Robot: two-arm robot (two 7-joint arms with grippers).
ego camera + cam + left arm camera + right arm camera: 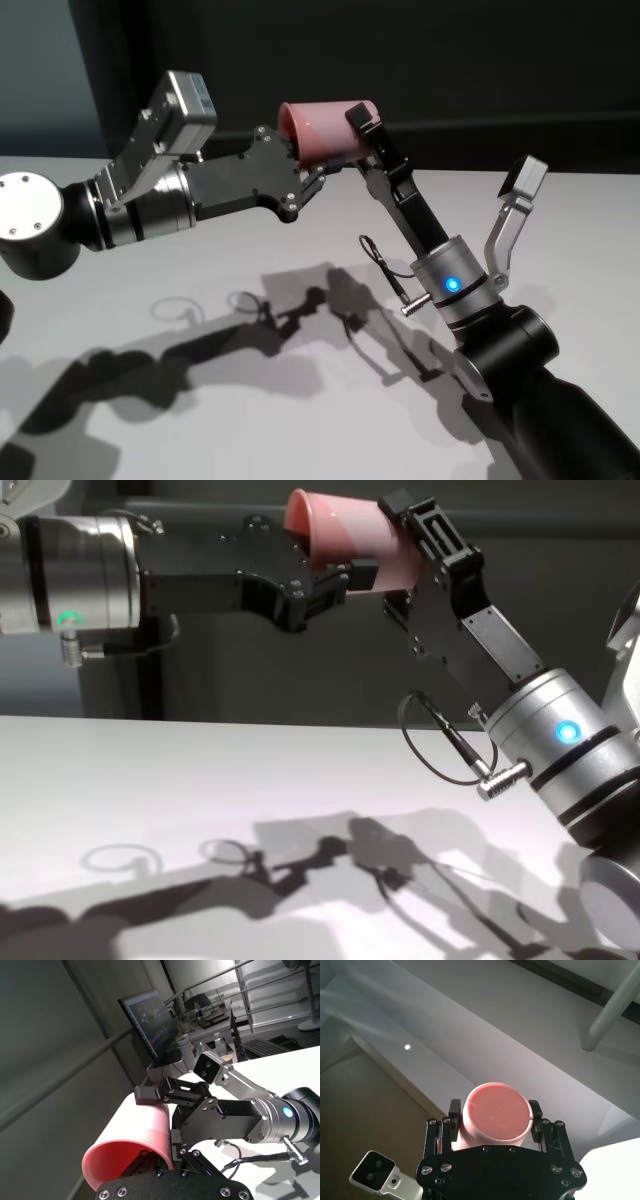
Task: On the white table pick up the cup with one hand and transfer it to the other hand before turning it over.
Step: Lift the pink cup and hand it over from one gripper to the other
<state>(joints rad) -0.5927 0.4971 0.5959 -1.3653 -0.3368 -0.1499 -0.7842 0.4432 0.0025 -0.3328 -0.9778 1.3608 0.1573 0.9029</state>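
The salmon-pink cup [320, 125] lies on its side in the air, high above the white table [200, 400]. My left gripper [308, 172], on the green-lit arm, comes in from the left and is shut on the wall at the cup's rim. One finger is inside the cup and one outside, as the left wrist view [135, 1130] shows. My right gripper [360, 140], on the blue-lit arm, reaches up from the right. Its fingers [454, 1110] press on both sides of the cup near the base [495, 1112]. The chest view shows the cup [335, 525] between both grippers.
The table [150, 780] below carries only the arms' shadows. The right arm's looping cable [440, 740] hangs by its wrist. A monitor [150, 1020] and desks stand far behind the table.
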